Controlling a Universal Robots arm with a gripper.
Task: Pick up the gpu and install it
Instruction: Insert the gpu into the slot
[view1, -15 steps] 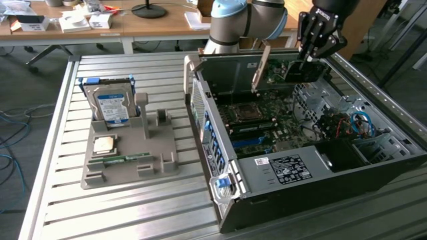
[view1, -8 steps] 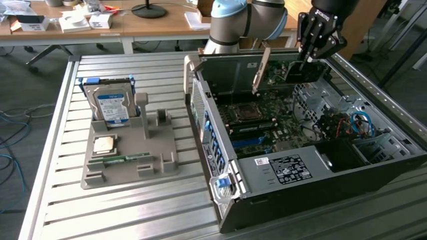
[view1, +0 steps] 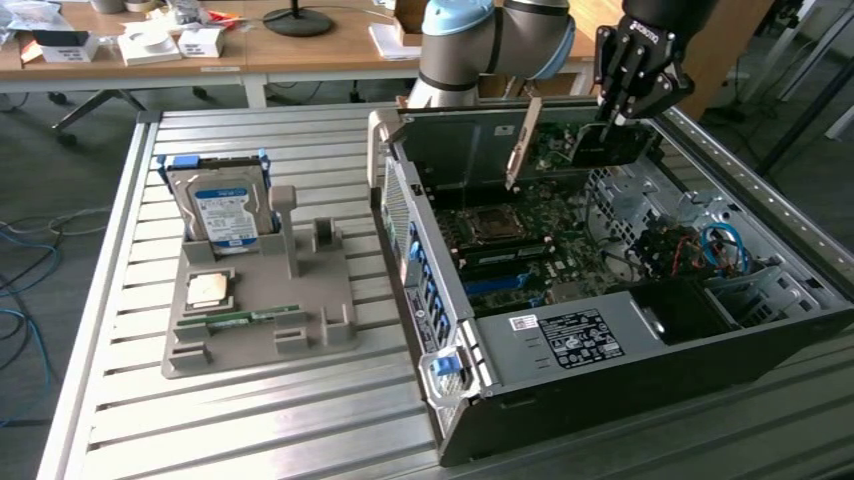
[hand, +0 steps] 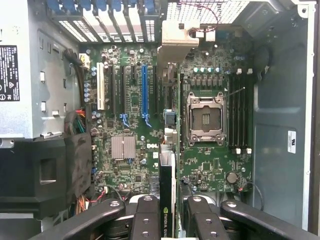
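1. the gripper (view1: 617, 118) sits in the upper right of the exterior view, over the far end of the open computer case (view1: 627, 330). its jaws are drawn in narrow and clamped on the gpu (view1: 603, 146).
2. the gpu hangs on edge above the motherboard (view1: 534, 240), clear of it and not seated in any slot. its pale metal bracket (view1: 522, 140) slants down towards the case's back wall.
3. in the wrist view the gpu (hand: 167, 175) is seen edge-on between the two dark fingers (hand: 146, 215), one on each flat face. the card runs away from the camera over the row of expansion slots, just beside the long blue slot (hand: 144, 90). whether its contact edge lines up with a slot cannot be told.
4. handling, as a judgement: the card looks light and stiff, so a narrow pinch across its thickness should carry it without sag.
5. it is also likely fragile. the faces carry small parts and the contact edge is bare, so hold is best taken on a plain stretch of board near the upper edge, as here, and never on the contacts.
6. the bracket end is probably the sturdiest part, but it is thin and smooth and could slip.
7. at the exterior view's left, well apart, a grey holder (view1: 260, 335) on the slatted table (view1: 134, 410) carries the hard drive (view1: 224, 210) and the memory stick (view1: 240, 318).
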